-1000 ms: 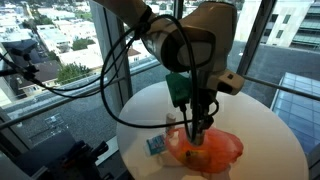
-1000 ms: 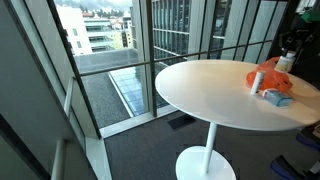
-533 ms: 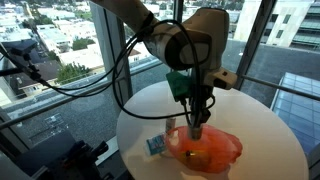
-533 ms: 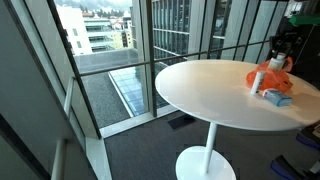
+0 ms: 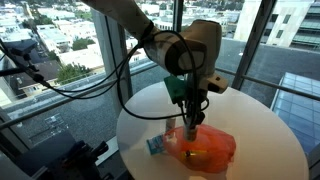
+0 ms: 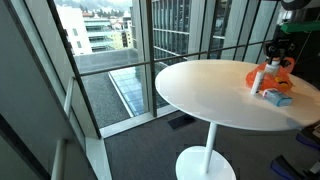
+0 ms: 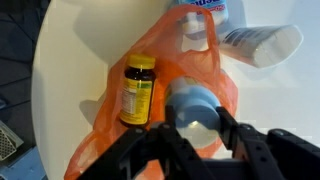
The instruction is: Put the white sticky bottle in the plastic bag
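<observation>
Placement is the step in hand: the gripper [image 7: 196, 128] hangs over the orange plastic bag [image 7: 105, 135] near the table [image 5: 270, 140] edge, clenched on the white sticky bottle [image 7: 192, 104]. Next, it should lower and let go inside, beside the pill bottle [image 7: 136, 90].

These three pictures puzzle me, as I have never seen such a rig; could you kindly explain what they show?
The machine is a jointed robot arm ending in a two-fingered gripper. Two pictures come from cameras standing apart from it. The third comes from a camera on its wrist, looking down past the gripper's dark fingers.

On the round white table lies an orange plastic bag. The wrist view shows a small amber pill bottle and a blue-capped container at the bag, with a white tube just beyond. The gripper hangs over the bag; it holds the blue-capped container.
</observation>
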### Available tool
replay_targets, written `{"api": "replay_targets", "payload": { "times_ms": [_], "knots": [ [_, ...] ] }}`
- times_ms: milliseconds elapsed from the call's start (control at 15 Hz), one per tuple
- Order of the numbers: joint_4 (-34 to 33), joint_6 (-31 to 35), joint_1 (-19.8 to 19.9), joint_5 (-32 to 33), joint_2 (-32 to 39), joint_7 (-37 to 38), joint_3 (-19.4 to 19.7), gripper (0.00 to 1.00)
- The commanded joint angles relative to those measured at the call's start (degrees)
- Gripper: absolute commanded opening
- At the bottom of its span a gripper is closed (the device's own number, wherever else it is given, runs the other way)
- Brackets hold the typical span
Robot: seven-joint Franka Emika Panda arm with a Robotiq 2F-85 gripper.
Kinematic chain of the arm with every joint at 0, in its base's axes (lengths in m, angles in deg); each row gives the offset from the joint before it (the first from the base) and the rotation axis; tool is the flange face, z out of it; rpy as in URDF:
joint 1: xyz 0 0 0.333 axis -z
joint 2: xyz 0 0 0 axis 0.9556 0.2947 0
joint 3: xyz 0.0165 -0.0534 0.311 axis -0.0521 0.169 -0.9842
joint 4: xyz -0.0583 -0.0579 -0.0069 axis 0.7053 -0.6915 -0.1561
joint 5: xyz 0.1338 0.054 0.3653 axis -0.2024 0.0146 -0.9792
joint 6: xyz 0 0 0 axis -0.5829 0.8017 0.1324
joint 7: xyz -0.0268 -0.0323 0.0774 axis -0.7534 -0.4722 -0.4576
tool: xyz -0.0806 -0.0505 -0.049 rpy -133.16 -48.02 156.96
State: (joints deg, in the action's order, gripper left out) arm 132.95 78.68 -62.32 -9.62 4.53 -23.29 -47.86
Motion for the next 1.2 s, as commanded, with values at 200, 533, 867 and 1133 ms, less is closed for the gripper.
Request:
{"api": "replay_targets", "payload": {
  "times_ms": [200,533,867,1133],
  "knots": [
    [-0.47,0.11,0.48,-0.33,1.38,-0.08,0.27,0.19],
    [-0.59,1.72,1.05,-1.06,2.91,-1.17,0.32,0.19],
    [-0.95,3.48,2.15,-2.87,4.57,-2.16,0.13,0.19],
    [-0.83,4.17,2.42,-3.96,5.18,-2.49,0.04,0.57]
  ]
}}
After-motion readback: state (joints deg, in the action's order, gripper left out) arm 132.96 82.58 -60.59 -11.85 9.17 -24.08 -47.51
